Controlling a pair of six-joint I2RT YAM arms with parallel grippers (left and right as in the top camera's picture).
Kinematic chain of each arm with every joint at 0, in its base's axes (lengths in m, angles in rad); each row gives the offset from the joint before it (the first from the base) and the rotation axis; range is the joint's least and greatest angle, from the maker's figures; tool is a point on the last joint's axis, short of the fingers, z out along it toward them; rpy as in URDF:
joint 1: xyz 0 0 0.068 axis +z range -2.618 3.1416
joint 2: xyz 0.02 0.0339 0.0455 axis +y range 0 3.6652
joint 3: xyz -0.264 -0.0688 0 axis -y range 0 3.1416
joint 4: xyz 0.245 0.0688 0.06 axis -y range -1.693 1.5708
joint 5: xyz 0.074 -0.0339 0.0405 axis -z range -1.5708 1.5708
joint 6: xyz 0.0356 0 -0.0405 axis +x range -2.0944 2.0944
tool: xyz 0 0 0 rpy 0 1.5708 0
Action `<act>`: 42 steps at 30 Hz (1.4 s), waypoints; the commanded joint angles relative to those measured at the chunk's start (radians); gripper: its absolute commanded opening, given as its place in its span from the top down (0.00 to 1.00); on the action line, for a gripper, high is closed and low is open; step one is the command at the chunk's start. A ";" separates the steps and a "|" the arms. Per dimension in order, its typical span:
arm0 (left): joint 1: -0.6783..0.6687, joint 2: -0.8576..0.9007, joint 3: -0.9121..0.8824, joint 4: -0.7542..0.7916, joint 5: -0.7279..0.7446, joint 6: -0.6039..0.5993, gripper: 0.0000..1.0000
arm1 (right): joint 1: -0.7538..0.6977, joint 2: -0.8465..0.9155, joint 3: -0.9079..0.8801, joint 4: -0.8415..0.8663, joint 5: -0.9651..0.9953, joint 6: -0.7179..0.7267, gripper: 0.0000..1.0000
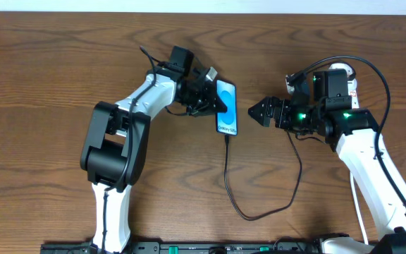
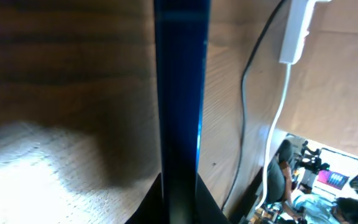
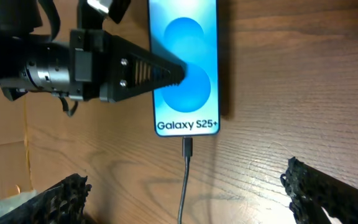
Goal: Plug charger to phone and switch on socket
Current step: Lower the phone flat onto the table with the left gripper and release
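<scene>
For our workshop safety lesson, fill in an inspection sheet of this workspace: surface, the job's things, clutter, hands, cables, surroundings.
Surface: wooden table, no spills seen.
Job's things: phone is held up off the table, screen lit; charger tip sits at its bottom edge, seemingly plugged in; socket behind the right arm, switch unreadable.
Clutter: nothing seen.
Hands: left hand shut, tips pinching the phone; right hand open, holding nothing, beside the phone.
Cables: charger loops across the table toward the right arm; white lead runs off the socket.
Surroundings: blurred room with a person beyond the table.
</scene>
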 commanded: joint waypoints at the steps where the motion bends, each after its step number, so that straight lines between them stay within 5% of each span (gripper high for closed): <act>1: -0.028 -0.007 -0.002 0.002 -0.038 0.028 0.93 | 0.003 0.007 -0.010 -0.002 0.011 0.006 0.01; 27: -0.053 -0.006 -0.003 -0.015 -0.117 0.028 0.92 | 0.005 0.007 -0.010 -0.018 0.031 0.006 0.01; 42: -0.053 -0.006 -0.008 -0.026 -0.117 0.028 0.83 | 0.024 0.007 -0.010 -0.021 0.035 0.006 0.01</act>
